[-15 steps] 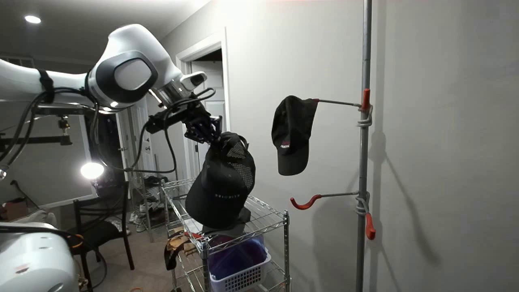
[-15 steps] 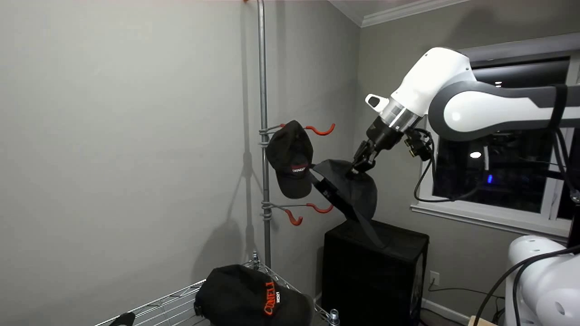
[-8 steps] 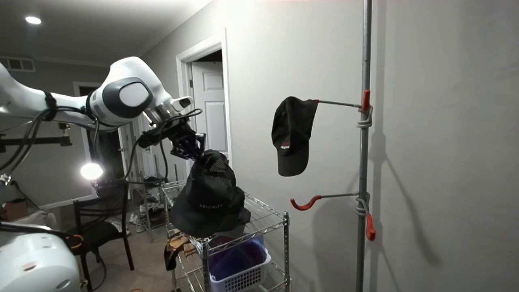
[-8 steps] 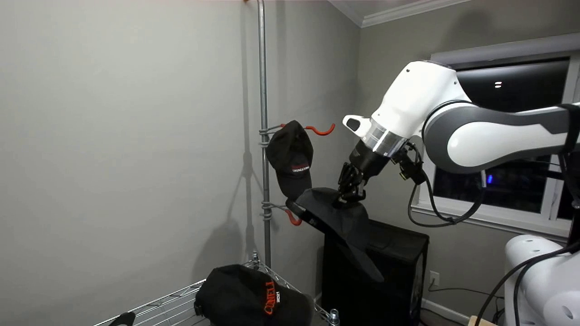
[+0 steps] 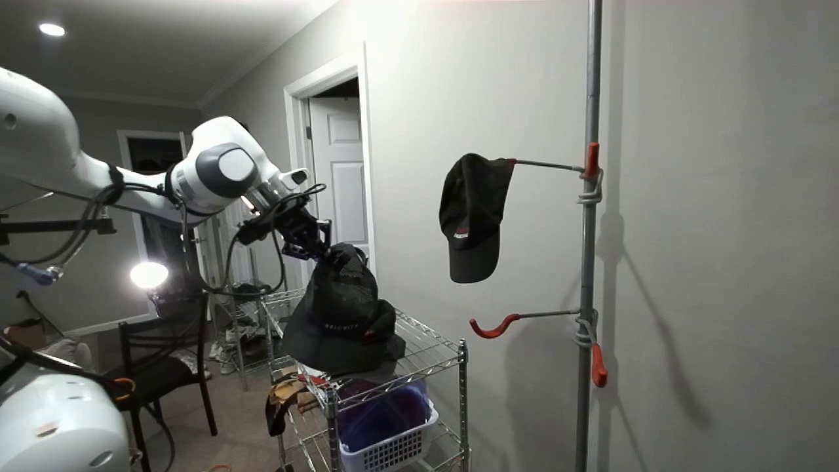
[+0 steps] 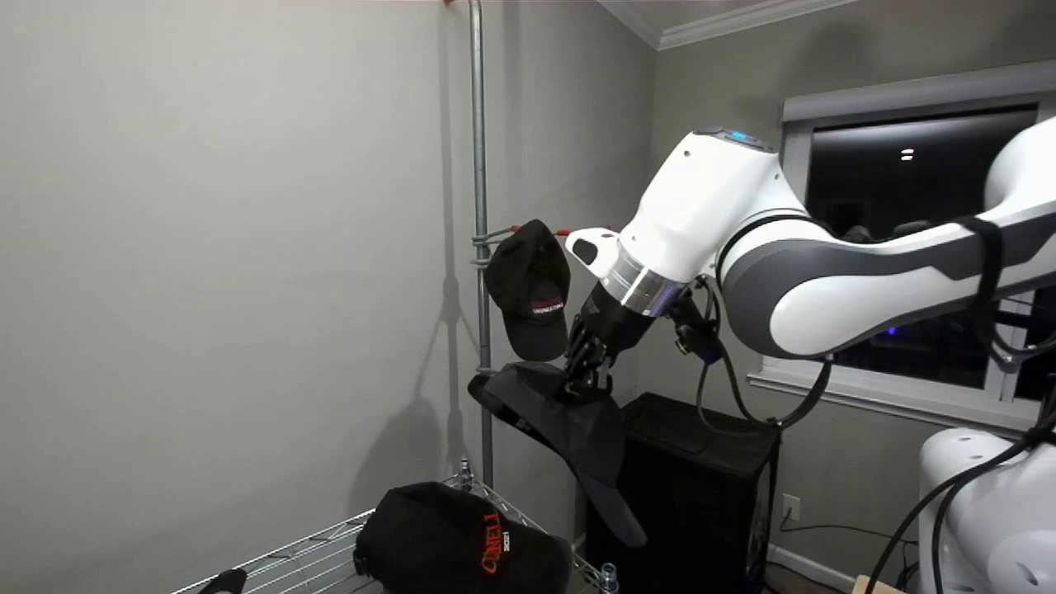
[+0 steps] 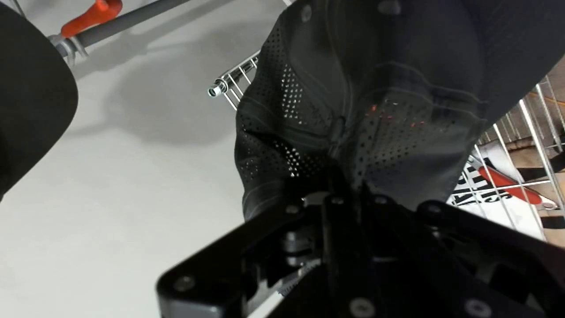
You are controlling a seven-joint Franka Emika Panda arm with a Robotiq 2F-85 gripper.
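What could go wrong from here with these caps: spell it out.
The gripper pinches the held cap at one spot, so it might slip or twist.
Its brim slants downward and could brush the orange-lettered cap on the wire rack.
The hanging cap seems to rest on just one hook; a bump from the arm might knock it off.

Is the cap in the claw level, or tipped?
Tipped: in an exterior view, the held cap slants below the claw, its brim sloping down.
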